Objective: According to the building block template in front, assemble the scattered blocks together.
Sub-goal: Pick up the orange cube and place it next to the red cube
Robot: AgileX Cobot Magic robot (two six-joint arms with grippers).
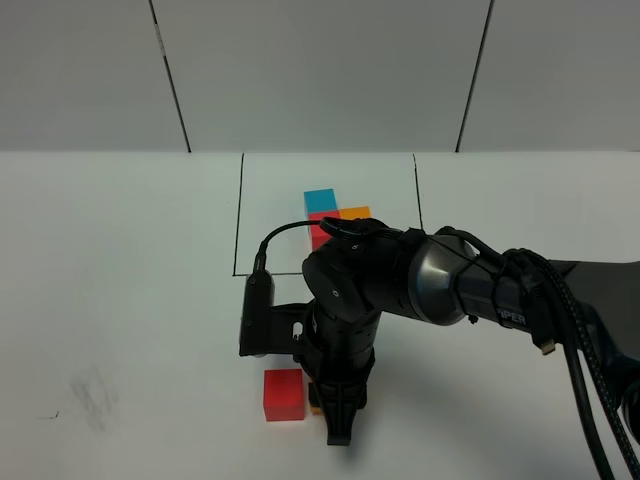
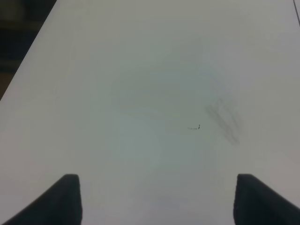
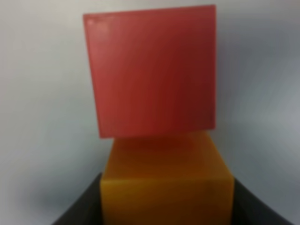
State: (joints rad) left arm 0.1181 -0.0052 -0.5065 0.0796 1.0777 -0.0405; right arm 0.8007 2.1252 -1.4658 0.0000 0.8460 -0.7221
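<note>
Orange matte cube (image 3: 166, 187) sits clamped between the fingers of the black right gripper (image 1: 338, 420) near the table's front edge, with a red matte cube (image 1: 284, 394) just beside it. Left gripper (image 2: 157, 197) hangs with jaws wide apart over the white table (image 2: 140, 93). Farther back, the L-shaped light blue, red and orange template (image 1: 320, 218) lies inside a thin black drawn rectangle (image 1: 240, 215).

We are pointing the right gripper (image 1: 338, 425) down, apparently clamping the orange cube (image 3: 166, 187); the left gripper (image 2: 157, 201) is gaping wide.
</note>
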